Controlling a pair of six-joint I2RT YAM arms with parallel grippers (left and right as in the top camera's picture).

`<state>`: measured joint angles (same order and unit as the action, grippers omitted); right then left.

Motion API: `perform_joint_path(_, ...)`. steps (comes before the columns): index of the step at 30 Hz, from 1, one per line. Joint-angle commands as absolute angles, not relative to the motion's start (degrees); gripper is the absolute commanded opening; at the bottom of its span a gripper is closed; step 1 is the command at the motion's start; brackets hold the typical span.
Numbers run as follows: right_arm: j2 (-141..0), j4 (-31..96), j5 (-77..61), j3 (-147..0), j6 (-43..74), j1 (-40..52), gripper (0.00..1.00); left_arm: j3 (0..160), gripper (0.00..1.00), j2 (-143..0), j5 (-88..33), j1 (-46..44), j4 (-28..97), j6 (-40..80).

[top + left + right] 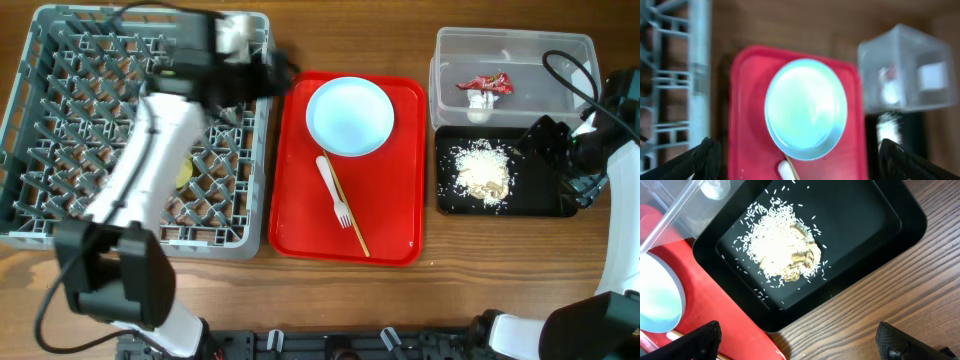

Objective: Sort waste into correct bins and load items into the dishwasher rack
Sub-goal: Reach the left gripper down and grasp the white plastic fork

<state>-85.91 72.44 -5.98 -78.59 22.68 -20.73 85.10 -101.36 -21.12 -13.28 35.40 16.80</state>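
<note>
Overhead and wrist views of the two-arm sorting table. At the left stands the grey dishwasher rack (60, 150), its upright pegs visible; a small yellow object (185, 176) lies among the pegs, largely hidden beneath the left arm. We see the left gripper (272, 78) at the rack's far right corner, just beside the red serving tray (300, 200). In the left wrist view its two dark fingers (705, 157) stand wide apart at the lower corners of the frame, with nothing between them: the claw is open and empty. On the red serving tray, the pale blue bowl (350, 115) sits upright at the far end. Nearer the robot lie the white plastic fork (335, 190) and the thin wooden chopsticks (358, 235), which run alongside it and touch it; we cannot tell from these views whether there is one stick or two. At the right, the clear plastic tub (515, 45) holds the crumpled red-and-white snack wrapper (485, 85). Directly in front of the tub, touching it, the shallow black tray (450, 200) holds the heap of pale food scraps (485, 172), rice-like grains with a few tan pieces, scattered over its left half. We see the right gripper (542, 138) above the far right corner of the black tray. In the right wrist view its fingers (702, 337) are likewise spread wide over the tray's edge and the wooden table (900, 295), holding nothing.
</note>
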Motion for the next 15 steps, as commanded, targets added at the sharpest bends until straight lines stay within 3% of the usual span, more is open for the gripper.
perform_joint_path(1,-84.97,72.51,-6.44,-79.94,21.34,-20.86,1.00,85.19,1.00,-100.14,-4.43,-20.95,39.42,19.68)
perform_joint_path(9,-84.97,72.55,-6.44,-79.94,20.95,-20.86,1.00,84.25,1.00,-100.18,-1.37,-29.19,57.10,42.28)
perform_joint_path(15,-84.97,72.82,-6.44,-79.94,20.99,-20.86,1.00,76.75,1.00,-100.25,0.19,-32.64,53.98,46.35)
